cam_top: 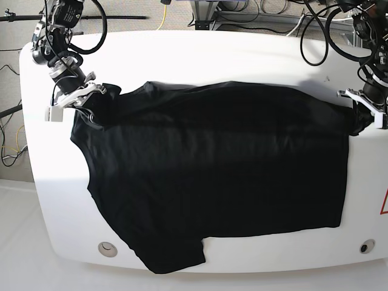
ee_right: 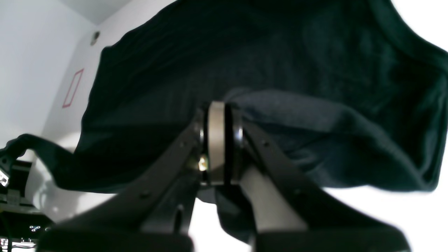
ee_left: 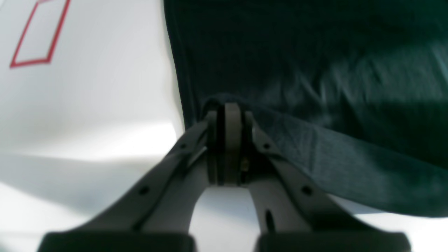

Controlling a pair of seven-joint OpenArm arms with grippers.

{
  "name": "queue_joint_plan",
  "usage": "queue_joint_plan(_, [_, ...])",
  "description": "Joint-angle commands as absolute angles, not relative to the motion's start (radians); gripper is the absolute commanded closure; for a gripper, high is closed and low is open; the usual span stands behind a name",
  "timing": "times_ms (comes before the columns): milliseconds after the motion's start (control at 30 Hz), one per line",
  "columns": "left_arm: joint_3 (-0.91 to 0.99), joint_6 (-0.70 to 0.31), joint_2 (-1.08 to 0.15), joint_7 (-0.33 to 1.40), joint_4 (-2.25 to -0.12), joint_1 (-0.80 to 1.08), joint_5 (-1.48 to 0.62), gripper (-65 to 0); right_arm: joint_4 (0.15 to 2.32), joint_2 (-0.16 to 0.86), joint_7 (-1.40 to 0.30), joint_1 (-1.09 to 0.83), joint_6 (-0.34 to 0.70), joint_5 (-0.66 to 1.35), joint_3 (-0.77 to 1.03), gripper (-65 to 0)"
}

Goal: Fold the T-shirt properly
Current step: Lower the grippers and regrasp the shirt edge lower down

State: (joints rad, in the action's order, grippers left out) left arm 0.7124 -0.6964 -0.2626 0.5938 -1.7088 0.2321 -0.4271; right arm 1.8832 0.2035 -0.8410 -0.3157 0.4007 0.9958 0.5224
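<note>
The black T-shirt (cam_top: 212,170) lies spread across the white table (cam_top: 200,54), one sleeve hanging toward the front edge. In the base view my right gripper (cam_top: 91,100) is at the shirt's upper left corner, shut on the fabric there. The right wrist view shows its fingers (ee_right: 218,105) pinched on a bunched fold of the T-shirt (ee_right: 280,70), which is lifted off the table. My left gripper (cam_top: 359,115) is at the shirt's upper right corner, shut on the cloth. Seen from the left wrist, those fingertips (ee_left: 227,108) clamp a hem fold of the T-shirt (ee_left: 315,52).
A red outlined rectangle (ee_left: 38,35) is marked on the table beside the shirt, seen also as a red rectangle (ee_right: 72,87) in the right wrist view. Round holes (cam_top: 107,247) sit near the table's front edge. Cables (cam_top: 315,36) trail behind the table.
</note>
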Motion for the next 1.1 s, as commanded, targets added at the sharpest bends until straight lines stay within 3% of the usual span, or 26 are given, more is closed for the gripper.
queue_joint_plan(0, [0.707, -0.674, -0.283, 0.564, -1.706, 0.21, -0.434, 0.0, 1.873, 0.221, -0.817, -0.294, 0.413, 1.01, 0.532, 0.0])
queue_joint_plan(467, [0.634, -0.651, -0.278, 0.555, -1.571, 0.077, -0.351, 0.0, 1.791, 0.235, -0.816, -0.208, 0.409, 0.974, 0.529, 0.0])
queue_joint_plan(1067, [0.638, -0.644, -0.28, 0.572, -1.49, -0.045, -0.238, 0.0, 1.681, 0.234, -0.8, -0.017, 0.407, 0.798, 0.393, -0.2])
